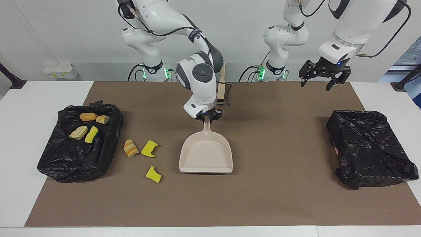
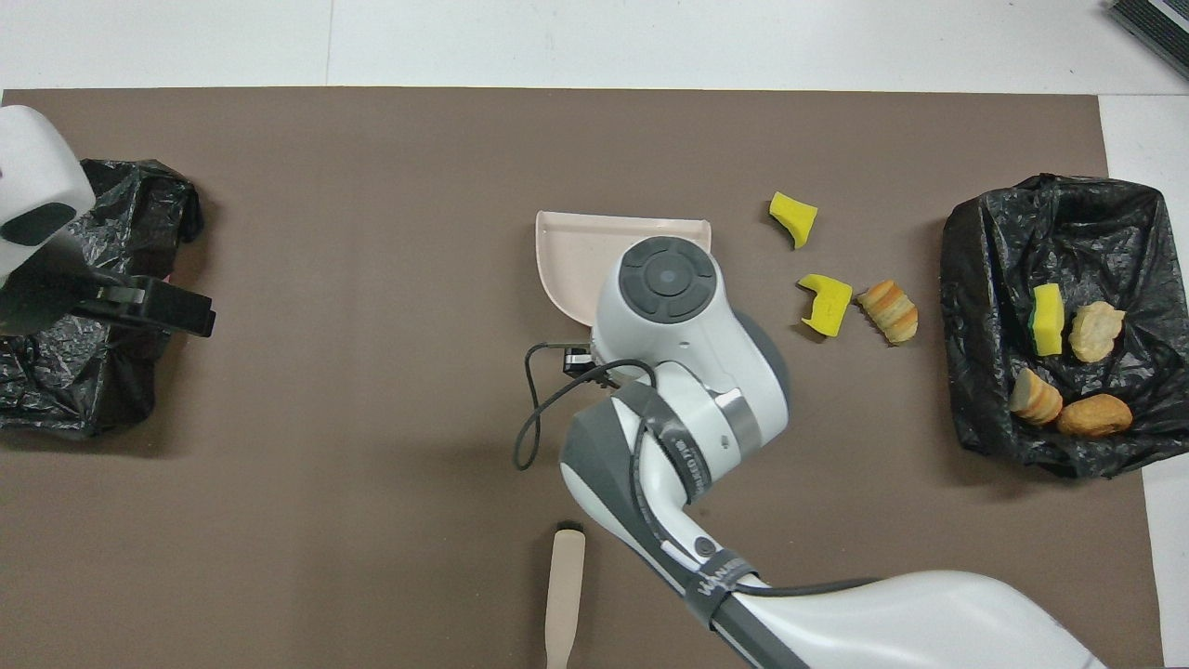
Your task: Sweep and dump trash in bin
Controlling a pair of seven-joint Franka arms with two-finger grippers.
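**Dustpan at mid-table, scraps off to one side**

My right gripper point(image 1: 207, 119) was pinched on the handle of the beige dustpan point(image 1: 206, 158), which sat on the brown mat point(image 1: 269, 197) mid-table. Three pieces of trash lay on the mat toward my right arm's end: a bread-like lump point(image 1: 131, 148), a yellow sponge piece point(image 1: 149, 148) beside it, and another sponge piece point(image 1: 153, 174) farther from me. Four more scraps point(image 1: 86, 126) sat in the black-bagged bin point(image 1: 69, 161) there. My left gripper point(image 1: 324, 79) hung spread, near the second bin point(image 1: 371, 148).
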